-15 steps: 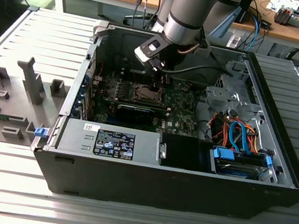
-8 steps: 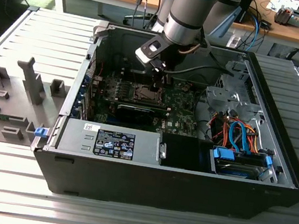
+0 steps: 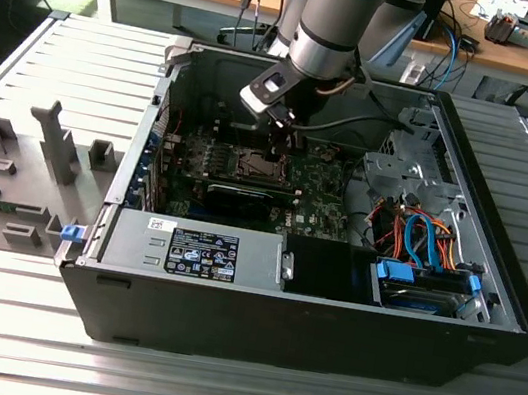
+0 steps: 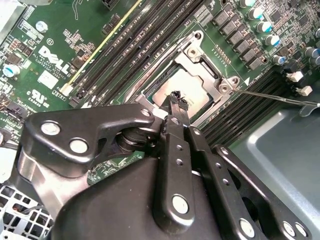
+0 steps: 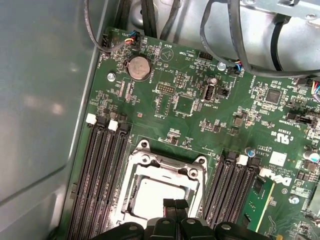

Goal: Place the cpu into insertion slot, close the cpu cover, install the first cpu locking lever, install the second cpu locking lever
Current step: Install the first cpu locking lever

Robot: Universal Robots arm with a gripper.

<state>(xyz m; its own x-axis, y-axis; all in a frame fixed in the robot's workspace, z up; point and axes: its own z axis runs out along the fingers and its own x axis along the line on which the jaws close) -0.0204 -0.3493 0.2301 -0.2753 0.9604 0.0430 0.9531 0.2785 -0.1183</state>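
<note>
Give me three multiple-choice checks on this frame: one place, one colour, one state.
1. Where is the gripper?
A. just over the insertion slot
B. over the power supply
C. outside the case

2. What colour is the circuit board?
A. blue
B. green
C. red

3. What state is the cpu in?
A. held up in the gripper
B. lying on the table beside the case
C. seated in the insertion slot

Answers:
1 A: in both wrist views the gripper's tips hang right above the cpu.
2 B: the board is green all around the slot.
3 C: its silver-grey top lies flat in the window of the cpu cover.
</note>
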